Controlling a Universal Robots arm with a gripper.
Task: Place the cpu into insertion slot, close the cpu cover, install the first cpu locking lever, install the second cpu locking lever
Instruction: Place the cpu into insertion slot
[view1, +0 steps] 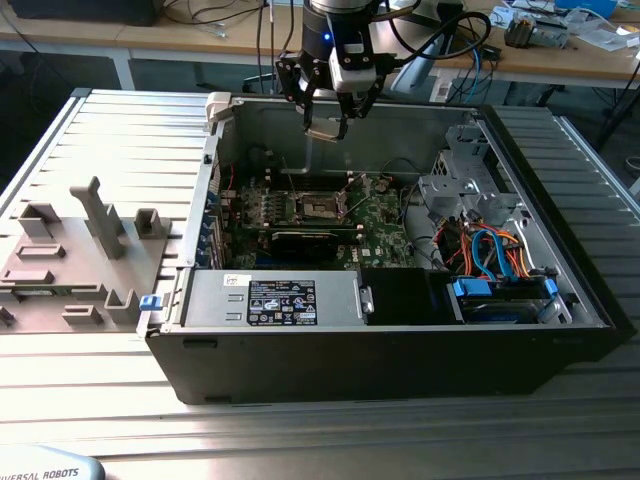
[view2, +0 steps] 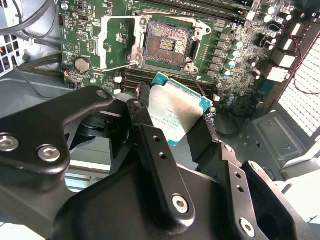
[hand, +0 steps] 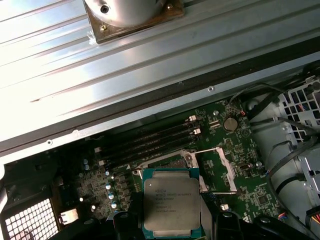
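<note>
My gripper (view1: 325, 122) hangs above the open computer case, shut on the cpu (view1: 322, 130), a flat silver-grey square chip. In both wrist views the black fingers clamp two opposite edges of the cpu (view2: 177, 112) (hand: 171, 200). The insertion slot (view2: 167, 42) lies bare on the green board below, its dark contact field exposed. The cpu cover (view2: 112, 42) is swung open to one side of the slot, and a thin wire lever (view2: 120, 66) stands raised beside it. In the first wrist view the chip hides most of the slot (hand: 167, 162), with the open cover (hand: 222, 170) next to it.
Memory slots (hand: 150, 140) run alongside the socket. The case's metal walls (view1: 400, 125) surround the board. A drive cage with orange and blue cables (view1: 490, 245) fills the exterior view's right, a power supply (view1: 275, 300) the front. A grey fixture plate (view1: 80, 250) lies outside at the left.
</note>
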